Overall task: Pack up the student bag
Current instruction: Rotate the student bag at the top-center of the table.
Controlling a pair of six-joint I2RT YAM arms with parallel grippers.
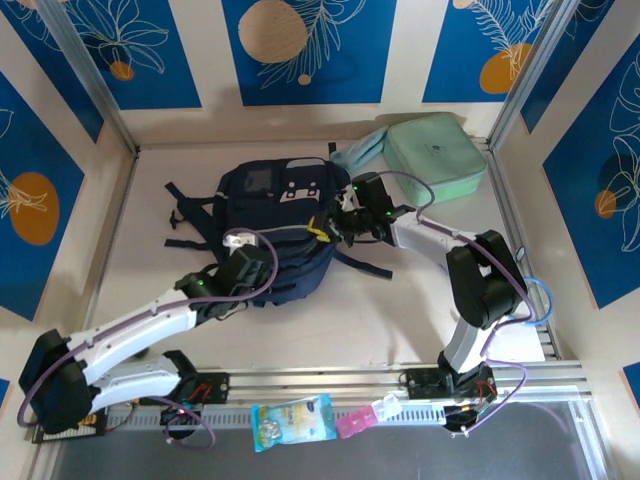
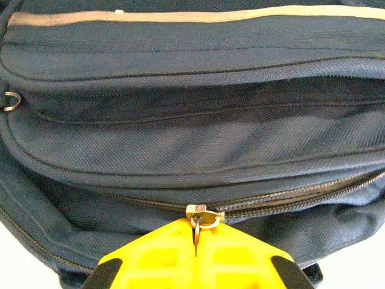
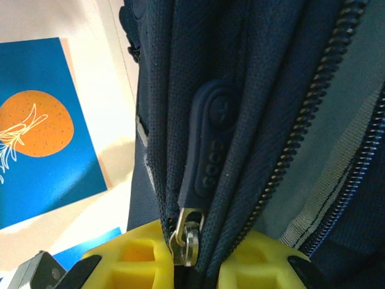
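Note:
The student bag [image 1: 268, 215], a dark navy backpack, lies flat in the middle of the table with its straps spread to the left. My left gripper [image 1: 240, 262] sits at the bag's near edge. In the left wrist view its yellow fingers [image 2: 156, 259] are shut on the metal zipper pull [image 2: 203, 218] of a partly open zip. My right gripper [image 1: 335, 225] is at the bag's right side. In the right wrist view, my right gripper [image 3: 192, 256] pinches a fold of the bag's fabric [image 3: 240, 120] beside a metal slider [image 3: 186, 238] with a navy rubber tab [image 3: 207, 150].
A mint green zip case [image 1: 435, 155] stands at the back right, close behind the right arm. A snack packet [image 1: 293, 420] and a pink item [image 1: 355, 420] lie on the front rail. Enclosure walls and metal posts ring the table.

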